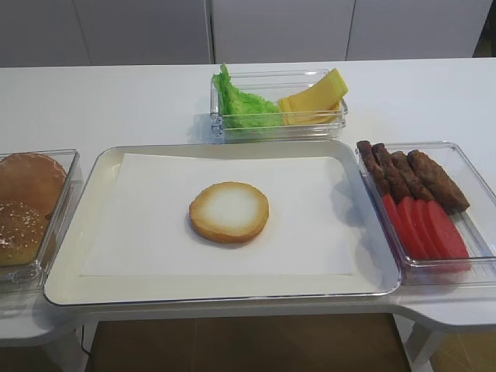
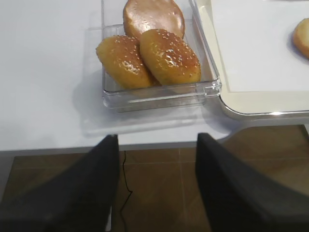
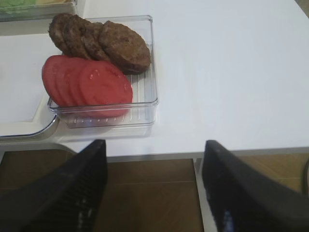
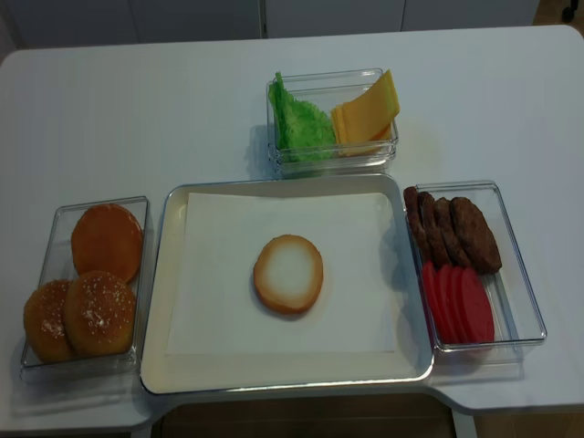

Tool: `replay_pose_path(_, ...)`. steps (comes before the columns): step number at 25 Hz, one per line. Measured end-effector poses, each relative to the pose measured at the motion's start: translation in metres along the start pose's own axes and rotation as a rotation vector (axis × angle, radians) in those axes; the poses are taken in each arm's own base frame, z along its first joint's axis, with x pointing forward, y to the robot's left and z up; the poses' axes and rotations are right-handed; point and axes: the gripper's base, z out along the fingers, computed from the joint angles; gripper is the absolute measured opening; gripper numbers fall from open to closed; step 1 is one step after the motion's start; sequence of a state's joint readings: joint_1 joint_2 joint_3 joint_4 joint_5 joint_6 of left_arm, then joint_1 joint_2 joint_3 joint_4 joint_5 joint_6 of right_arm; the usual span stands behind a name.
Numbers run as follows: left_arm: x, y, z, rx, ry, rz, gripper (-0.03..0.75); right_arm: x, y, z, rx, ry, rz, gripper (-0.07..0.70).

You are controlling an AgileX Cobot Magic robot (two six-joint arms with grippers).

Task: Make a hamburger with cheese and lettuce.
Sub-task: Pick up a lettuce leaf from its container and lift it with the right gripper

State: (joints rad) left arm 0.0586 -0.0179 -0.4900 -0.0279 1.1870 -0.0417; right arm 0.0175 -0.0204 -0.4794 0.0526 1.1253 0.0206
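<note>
The hamburger bun half (image 1: 229, 211) lies cut face up in the middle of the paper-lined tray (image 1: 108, 271); it also shows in the other high view (image 4: 288, 274) and at the left wrist view's right edge (image 2: 302, 37). The lettuce (image 1: 242, 106) and the cheese (image 1: 314, 99) sit side by side in a clear box behind the tray; in the other high view the lettuce (image 4: 303, 125) is left of the cheese (image 4: 367, 113). My left gripper (image 2: 157, 145) and right gripper (image 3: 153, 147) are open and empty, off the table's front edge above the floor. Neither shows in the high views.
A clear box of domed bun tops (image 1: 23, 209) stands left of the tray, also in the left wrist view (image 2: 154, 53). A clear box with dark patties (image 1: 415, 178) and tomato slices (image 1: 425, 229) stands to the right, also in the right wrist view (image 3: 104, 72).
</note>
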Motion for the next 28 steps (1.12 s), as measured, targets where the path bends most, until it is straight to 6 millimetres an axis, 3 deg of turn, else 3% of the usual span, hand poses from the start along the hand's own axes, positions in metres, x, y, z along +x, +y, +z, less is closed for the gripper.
replay_pose_path(28,0.0000,-0.0002,0.0000,0.002,0.000,-0.001,0.373,0.0000,0.0000,0.0000,0.000,0.000,0.000,0.468)
